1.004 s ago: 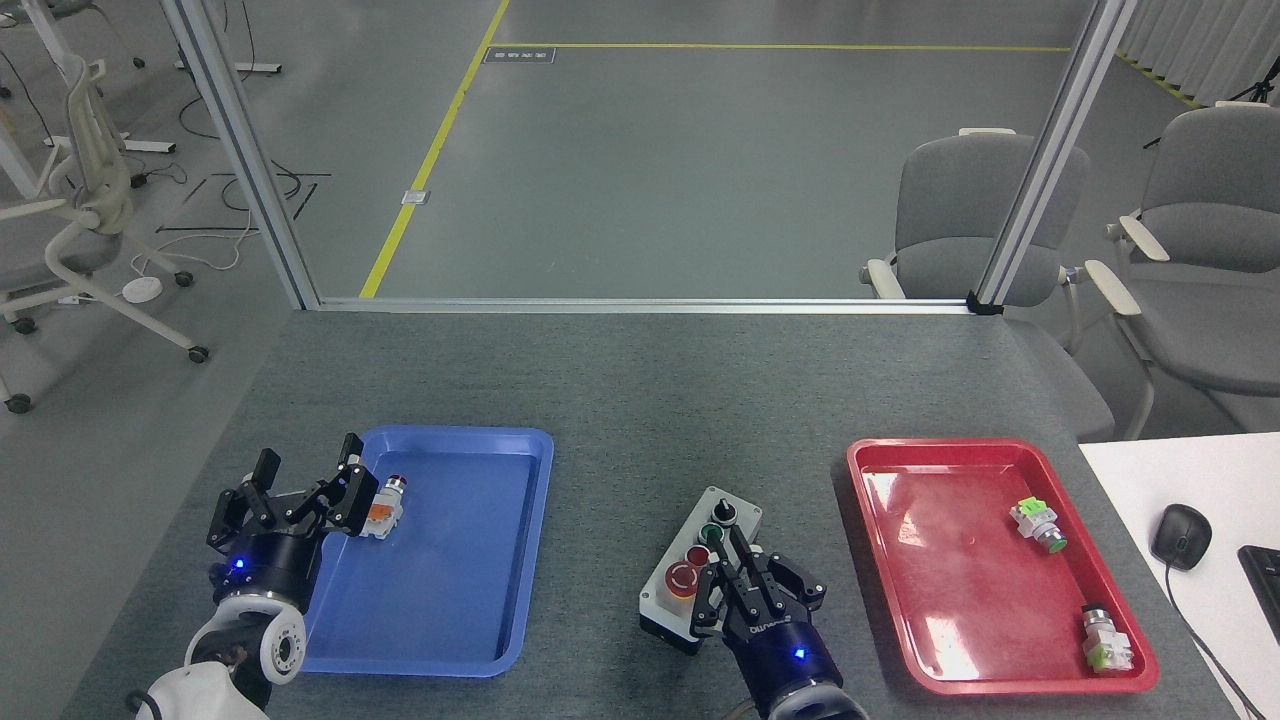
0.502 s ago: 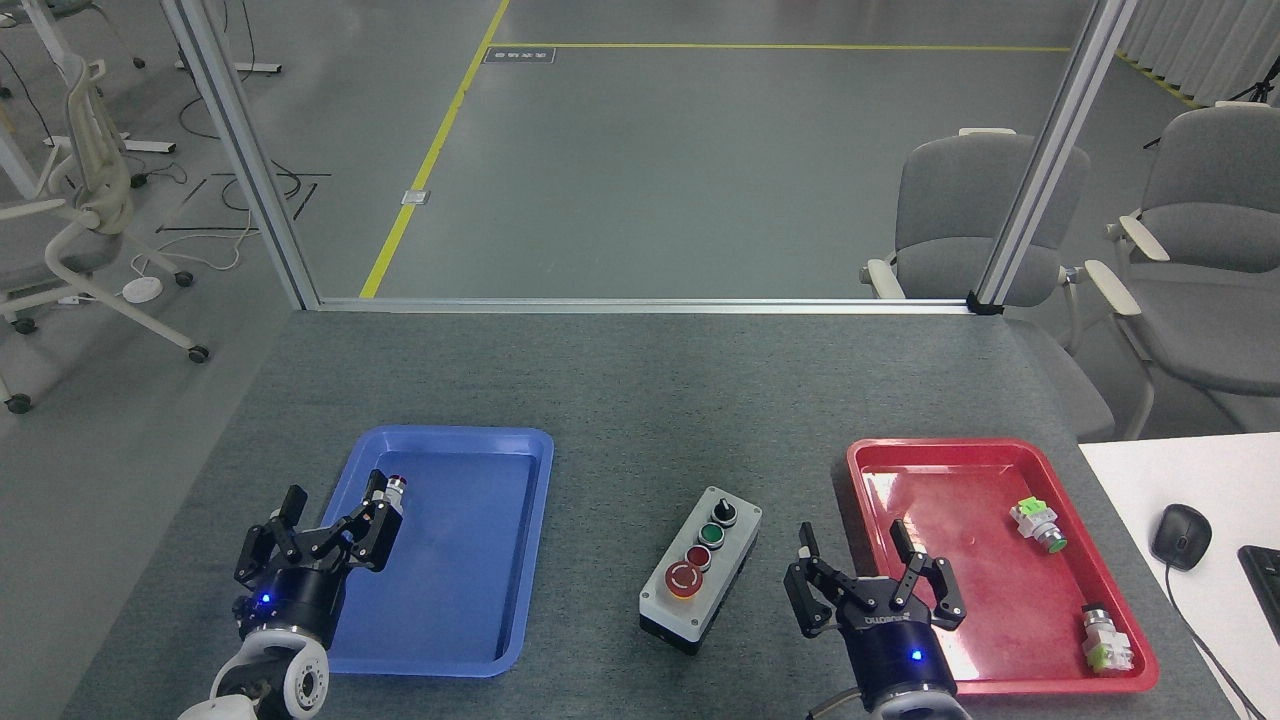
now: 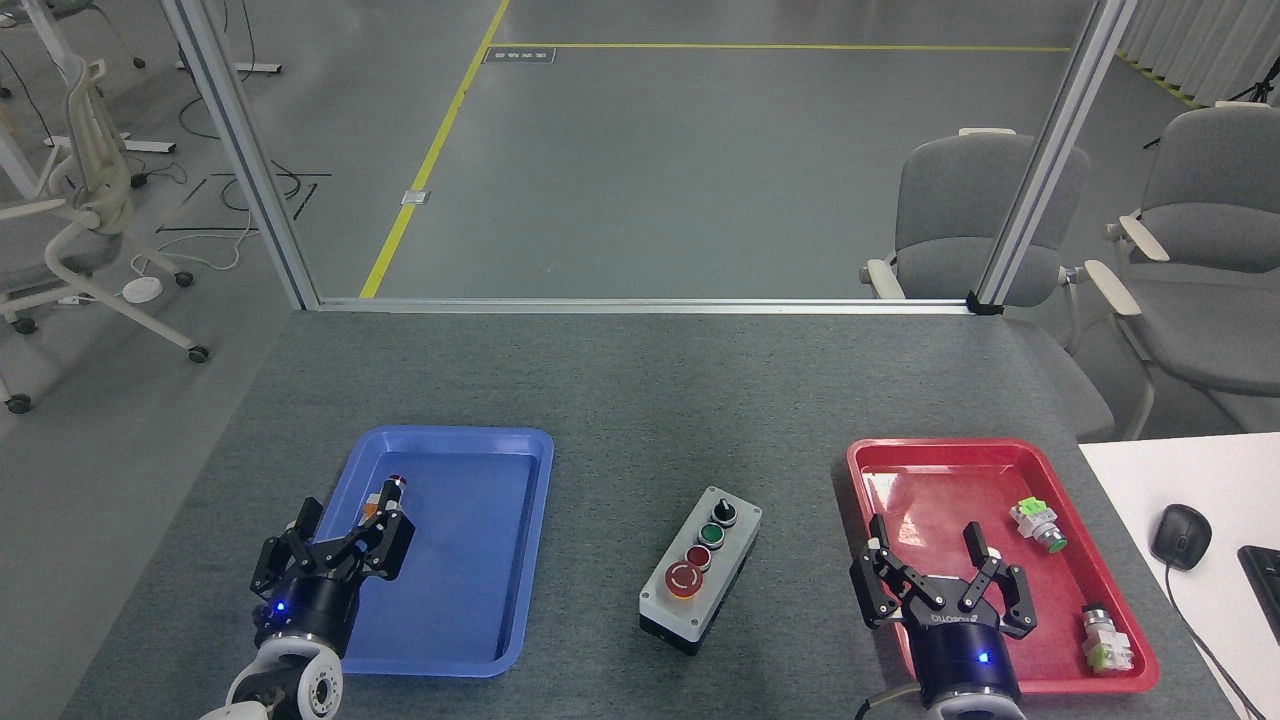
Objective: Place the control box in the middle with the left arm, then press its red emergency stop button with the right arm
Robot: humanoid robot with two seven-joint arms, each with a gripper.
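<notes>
Control box parked on the bare felt, both grippers spread wide and empty

The control box (image 3: 700,568) is seen sitting on the grey tabletop (image 3: 640,400) between the blue tray (image 3: 520,560) and the red tray (image 3: 870,500), with its red emergency stop button (image 3: 683,579) at the near end of the row of 4 controls. The left gripper (image 3: 335,545) is held open over the blue tray's left edge, just in front of a small red-tipped switch (image 3: 390,492). The right gripper (image 3: 945,580) is splayed open above the red tray, where 2 green-capped parts (image 3: 1038,525) are lying.
</notes>
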